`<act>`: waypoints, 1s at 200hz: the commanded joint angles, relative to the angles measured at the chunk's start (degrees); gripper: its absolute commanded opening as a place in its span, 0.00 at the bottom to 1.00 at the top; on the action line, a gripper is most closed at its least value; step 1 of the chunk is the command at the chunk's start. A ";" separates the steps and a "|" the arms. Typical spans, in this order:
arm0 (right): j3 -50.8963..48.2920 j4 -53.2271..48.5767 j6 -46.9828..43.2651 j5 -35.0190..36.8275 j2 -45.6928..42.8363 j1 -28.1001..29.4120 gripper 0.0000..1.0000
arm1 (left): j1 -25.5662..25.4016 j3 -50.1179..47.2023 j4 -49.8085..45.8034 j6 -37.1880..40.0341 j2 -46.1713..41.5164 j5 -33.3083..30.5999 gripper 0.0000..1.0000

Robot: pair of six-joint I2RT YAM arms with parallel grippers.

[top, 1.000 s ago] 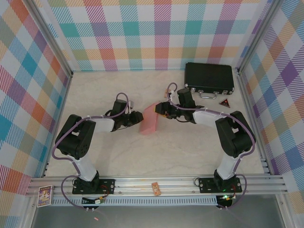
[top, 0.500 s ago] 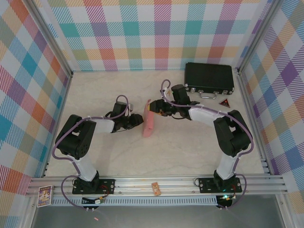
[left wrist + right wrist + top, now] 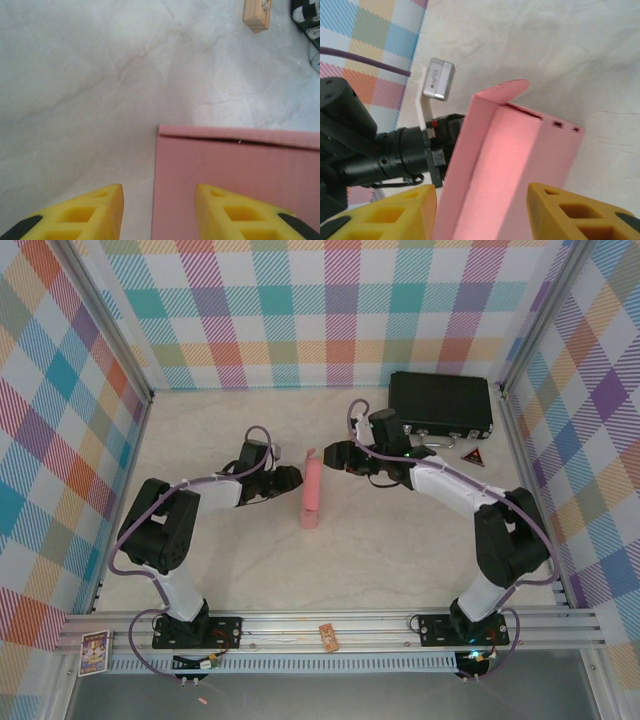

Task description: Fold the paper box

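Left gripper (image 3: 293, 478) is hovering just beside the pink paper box (image 3: 312, 495), fingers apart. Right gripper (image 3: 329, 454) is hovering above and just right of its far end, not squeezing it.

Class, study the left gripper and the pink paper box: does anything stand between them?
Nothing visible does. In the left wrist view the paper box sits directly at the open left gripper, one edge in the gap between its fingers. The wooden block lies beyond the box, out of the way.
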 commanded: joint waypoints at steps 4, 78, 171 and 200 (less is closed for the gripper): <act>-4.64 -5.08 -2.09 5.15 -0.61 -0.43 0.46 | 0.72 4.29 -0.83 2.01 4.33 2.07 0.42; -16.50 12.17 7.42 4.52 3.12 6.91 0.40 | 0.89 16.79 -5.24 4.96 13.42 7.61 0.41; -16.51 11.13 6.74 6.93 -6.40 5.24 0.42 | 1.51 15.76 -7.16 6.14 10.20 6.29 0.41; -14.52 13.71 7.34 3.63 -4.90 4.26 0.46 | 1.49 15.98 -7.06 6.03 10.79 6.97 0.41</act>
